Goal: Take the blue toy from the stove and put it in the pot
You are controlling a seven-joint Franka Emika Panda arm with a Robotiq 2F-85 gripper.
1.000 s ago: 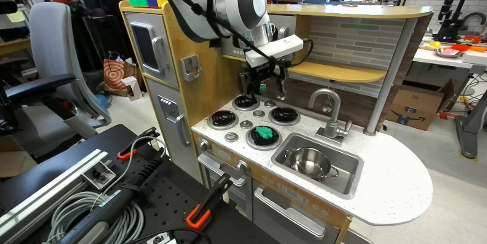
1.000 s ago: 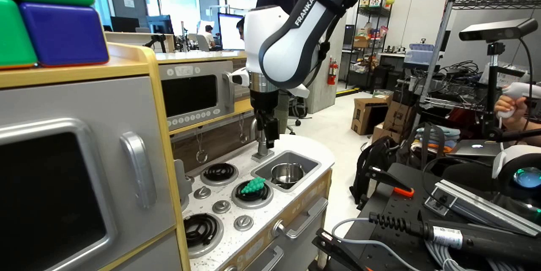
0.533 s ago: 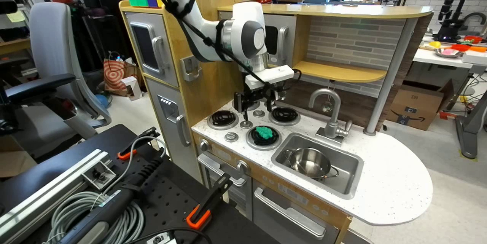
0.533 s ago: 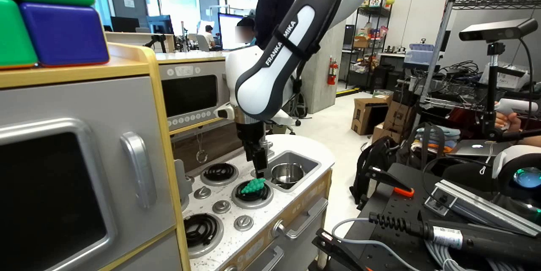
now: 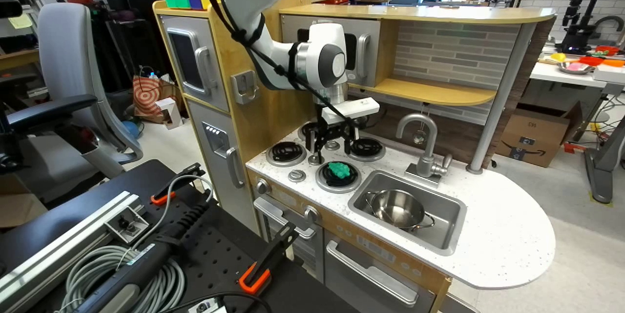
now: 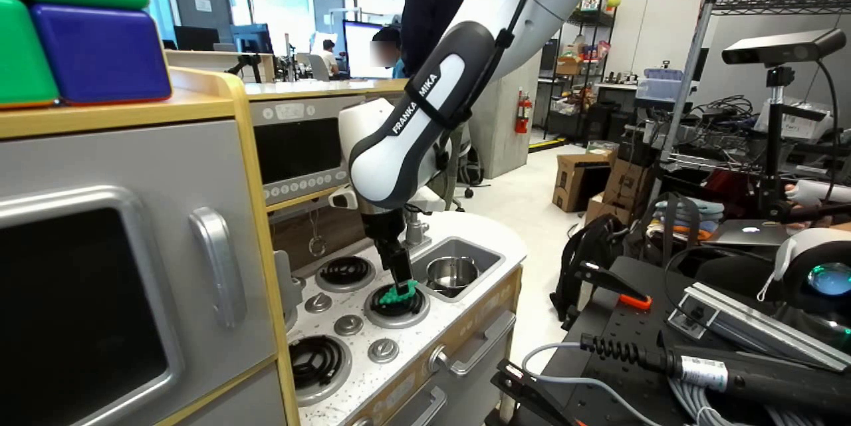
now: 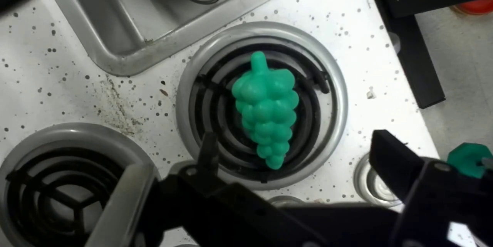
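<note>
A green toy bunch of grapes (image 7: 265, 108), with bulging round berries and a short stem, lies on a black coil burner (image 7: 219, 118) of a play-kitchen stove (image 5: 286, 152). The burner is the front one beside the sink (image 5: 442, 231). Seen from the wrist, the stem points to the top of the view and the tapered end toward the robot's hand (image 7: 295, 139). The black hand is spread wide and grips nothing; its two fingers (image 7: 396, 162) stand well apart, one to either side of the grapes' narrow end. In an exterior view the hand hangs tilted from a white Franka arm (image 6: 385, 170), its lower tip overlapping the grapes; whether it touches them cannot be told.

The stove has four silver-ringed burners with round silver knobs (image 5: 297, 175) among them, all set in a white speckled surface (image 5: 510, 230). A shiny silver metal pot (image 5: 398, 208) with two loop handles sits inside the rectangular gray sink, toward the end nearer the burners. A gray faucet (image 5: 427, 164) rises behind the sink. Above the back of the stove is a gray play microwave (image 6: 299, 153) with a dark window. Big green and blue blocks (image 6: 103, 50) are stacked on a tall cabinet (image 6: 193, 147) with wooden edges.
</note>
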